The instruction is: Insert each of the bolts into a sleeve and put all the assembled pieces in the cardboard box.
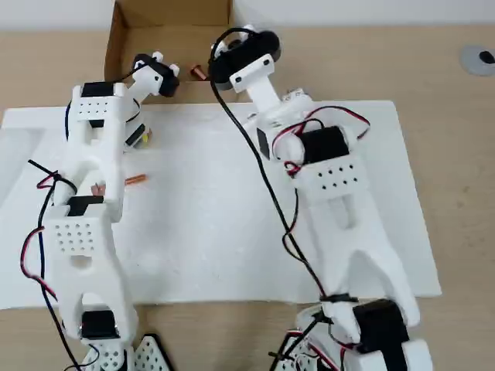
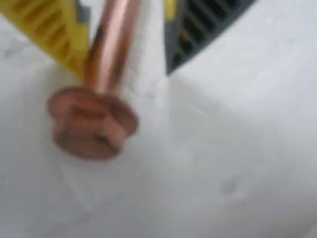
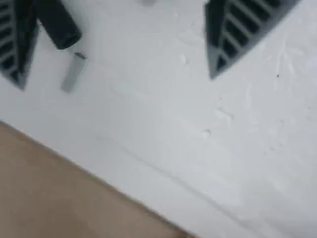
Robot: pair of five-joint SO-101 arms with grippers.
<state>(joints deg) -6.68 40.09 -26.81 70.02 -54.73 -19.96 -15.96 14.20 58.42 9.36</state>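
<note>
A copper bolt [image 2: 91,121] shows close up in the left wrist view, its flanged head toward the white sheet. Its shaft runs up between the yellow and black fingers of my left gripper [image 2: 121,69]. The shaft leans on the yellow finger [image 2: 44,29], and a gap separates it from the black one. My right gripper [image 3: 116,79] hangs open just over the sheet, with a small grey sleeve [image 3: 73,72] lying near one finger. The cardboard box [image 1: 116,46] stands at the table's back, with a copper piece [image 1: 197,72] on its floor.
Another copper bolt [image 1: 135,179] lies on the white sheet [image 1: 232,232] beside the left arm. A black sleeve is near the right gripper's finger. The sheet's edge and the bare wooden table [image 3: 59,198] lie close to the right gripper.
</note>
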